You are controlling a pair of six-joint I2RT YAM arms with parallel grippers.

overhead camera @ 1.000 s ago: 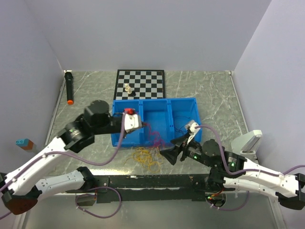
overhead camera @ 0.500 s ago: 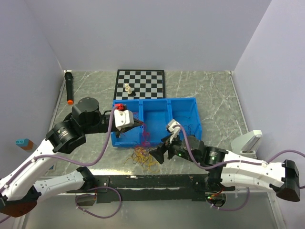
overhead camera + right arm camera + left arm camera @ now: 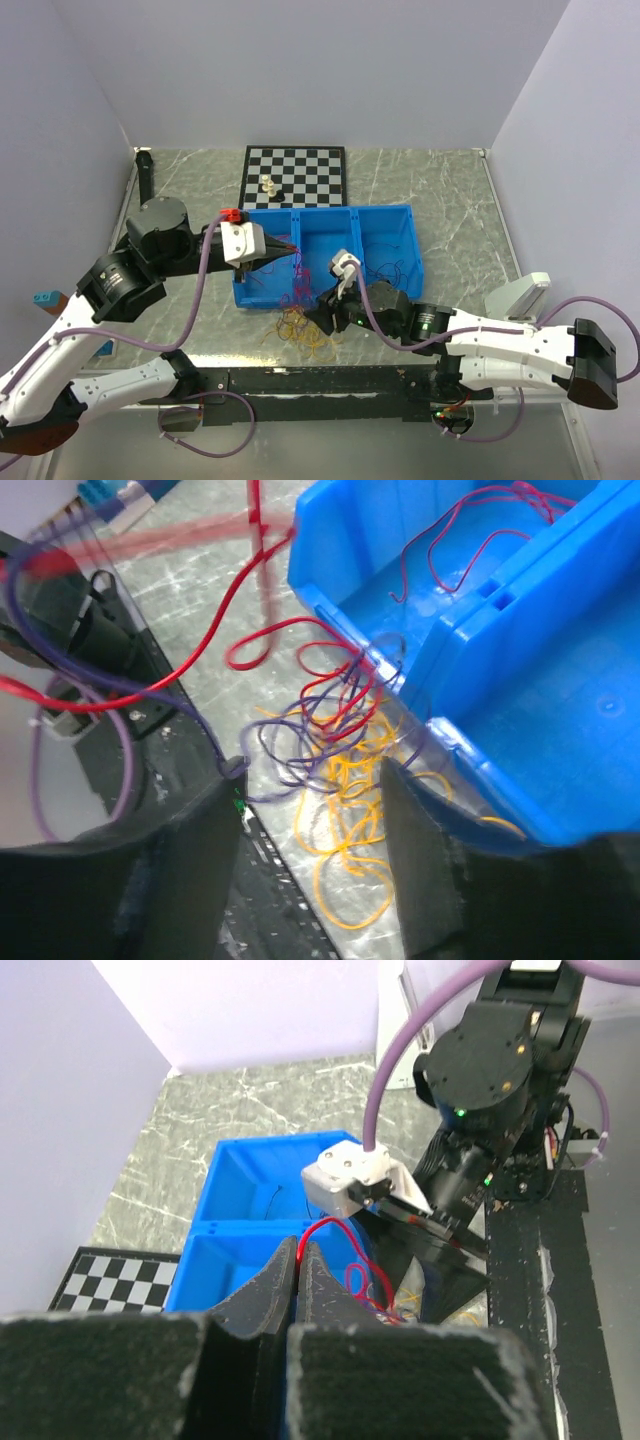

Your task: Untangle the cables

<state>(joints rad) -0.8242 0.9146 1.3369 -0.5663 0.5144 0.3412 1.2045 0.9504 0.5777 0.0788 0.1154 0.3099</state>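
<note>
The cables (image 3: 305, 325) lie in a loose tangle of red, purple and yellow strands on the table, in front of the blue bin (image 3: 380, 213). My left gripper (image 3: 288, 247) hovers over the bin's left compartment, shut on a red cable (image 3: 345, 1235) that runs down to the tangle. My right gripper (image 3: 322, 318) hovers well above the tangle. Its jaws stand apart in the right wrist view, with yellow strands (image 3: 350, 820) and purple strands (image 3: 290, 735) between them. The red cable (image 3: 200, 645) stretches up and left. More thin red strands lie in the bin (image 3: 560, 680).
A chessboard (image 3: 295, 175) with small pieces (image 3: 268, 184) lies behind the bin. A black marker (image 3: 145, 160) sits at the far left, partly behind my left arm. A small teal and brown block (image 3: 45, 298) sits at the left edge, a white object (image 3: 525, 292) at the right.
My left gripper has risen with the red cable, stretching it. My right gripper has moved left above the tangle and its jaws have narrowed.
</note>
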